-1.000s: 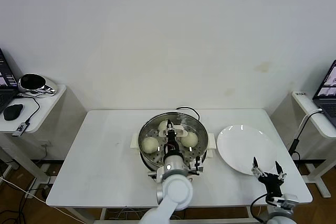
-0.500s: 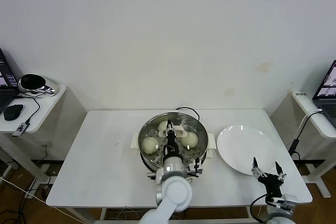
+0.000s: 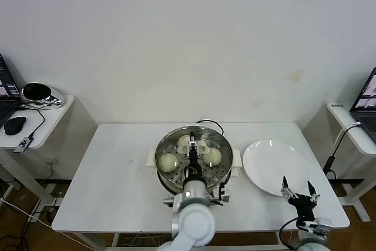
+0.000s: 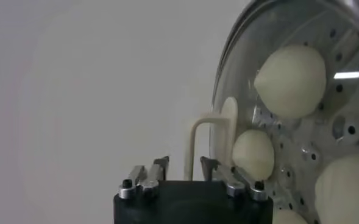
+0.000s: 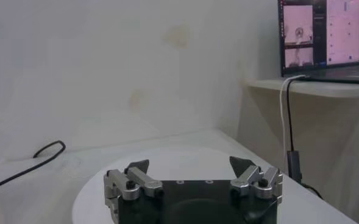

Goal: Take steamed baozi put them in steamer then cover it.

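Note:
The steamer (image 3: 166, 179) stands mid-table with the steamed baozi (image 3: 168, 161) inside; three show in the head view and the arm hides the rest. The left wrist view shows all four baozi (image 4: 289, 79) through the clear glass lid (image 4: 325, 36). My left gripper (image 3: 192, 145) is over the pot's middle. Its fingers (image 4: 161, 163) stand close on either side of the lid's cream handle (image 4: 206, 131), not shut on it (image 4: 184, 159). My right gripper (image 3: 298, 187) is open and empty at the near right, just in front of the plate, as the right wrist view (image 5: 188, 163) also shows.
An empty white plate (image 3: 276, 166) lies right of the steamer, also in the right wrist view (image 5: 185, 149). A black cord (image 3: 211, 123) runs behind the pot. Side desks stand at the left (image 3: 35, 116) and at the right, which holds a laptop (image 5: 322, 33).
My left arm's body has drawn back toward the table's near edge while the gripper stays over the pot. The lid handle has stayed in place. The right arm has not moved.

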